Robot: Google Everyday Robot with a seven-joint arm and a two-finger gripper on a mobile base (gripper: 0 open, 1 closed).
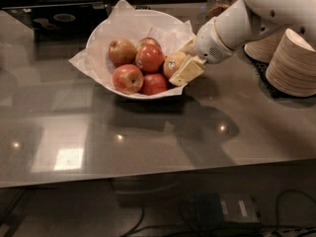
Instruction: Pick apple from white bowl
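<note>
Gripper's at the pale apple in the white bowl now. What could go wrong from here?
1. The gripper is at the apple by the right rim of the white bowl, with red apples touching it; lifting may roll them.
2. The paper liner crinkles right beside the gripper and might snag.
3. The arm runs close to the stacked bowls; a wide swing could knock them.

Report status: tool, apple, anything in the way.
Tool at white bowl right rim, beside the apple. Apple in bowl, sticker showing, not lifted. Neighbouring red apples crowd its left side.
</note>
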